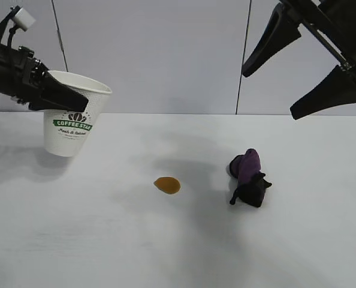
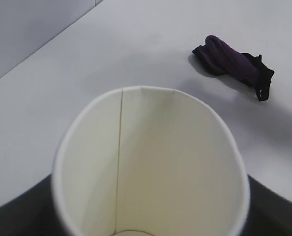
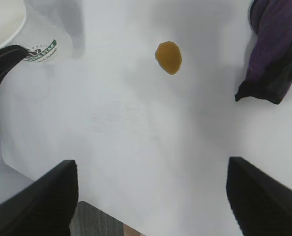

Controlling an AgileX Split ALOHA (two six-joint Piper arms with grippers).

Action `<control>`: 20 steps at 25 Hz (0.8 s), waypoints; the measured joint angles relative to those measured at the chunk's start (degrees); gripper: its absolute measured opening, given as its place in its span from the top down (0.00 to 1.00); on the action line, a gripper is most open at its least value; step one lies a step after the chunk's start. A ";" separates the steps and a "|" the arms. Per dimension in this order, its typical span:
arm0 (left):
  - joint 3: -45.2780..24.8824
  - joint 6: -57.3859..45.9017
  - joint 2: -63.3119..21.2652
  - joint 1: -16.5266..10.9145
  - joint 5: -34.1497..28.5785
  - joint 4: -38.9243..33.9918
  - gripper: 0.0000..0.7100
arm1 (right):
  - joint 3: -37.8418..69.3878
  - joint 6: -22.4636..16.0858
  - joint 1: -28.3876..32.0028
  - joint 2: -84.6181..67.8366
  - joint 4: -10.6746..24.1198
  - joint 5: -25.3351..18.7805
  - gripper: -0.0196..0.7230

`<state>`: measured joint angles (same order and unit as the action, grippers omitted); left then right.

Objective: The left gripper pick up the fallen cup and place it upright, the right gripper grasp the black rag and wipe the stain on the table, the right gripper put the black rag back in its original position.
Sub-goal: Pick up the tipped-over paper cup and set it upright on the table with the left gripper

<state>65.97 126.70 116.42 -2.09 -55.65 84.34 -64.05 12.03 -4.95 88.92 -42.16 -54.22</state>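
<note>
The cup (image 1: 74, 123) — a white textured paper cup with a green band and a "COFFEE STAR" logo — is near the far left part of the table (image 1: 106, 240), a wide flat white tabletop with a faint wood grain. It is held roughly upright, leaning slightly, mouth up; whether its base is clear of the surface cannot be told. The left gripper (image 1: 61, 96), a black claw with two long tapered fingers on a black cylindrical wrist, is clamped on the cup's upper wall just under the rim, its fingers spread to the cup's width. In the left wrist view the cup's pale, empty inside (image 2: 151, 167) fills the foreground, with a dark finger at each lower corner.

The stain (image 1: 166, 185), a small oval orange-brown blot, lies near the middle of the table, well apart from the cup. To its right, a little apart from it, sits the black rag (image 1: 249, 179) — a small bunched cloth, black with a purple part uppermost.

The right gripper (image 1: 280, 78), black with two long tapered fingers on a thick black arm, hangs high above the right side of the table, its fingers spread wide and holding nothing. From its wrist view the stain (image 3: 168, 57) and the rag (image 3: 274, 54) both lie below it, untouched.
</note>
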 joint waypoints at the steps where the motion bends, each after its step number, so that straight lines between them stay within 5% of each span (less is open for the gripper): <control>1: -0.55 1.29 0.00 0.00 0.05 0.92 0.32 | 0.00 0.00 0.00 0.00 0.00 0.00 0.21; 20: -10.27 17.48 -0.47 0.00 1.58 12.41 0.32 | 0.00 0.00 0.00 0.00 -0.06 0.06 0.21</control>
<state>55.70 144.18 115.95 -2.09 -54.06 96.75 -64.05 12.03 -4.95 88.92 -42.21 -54.16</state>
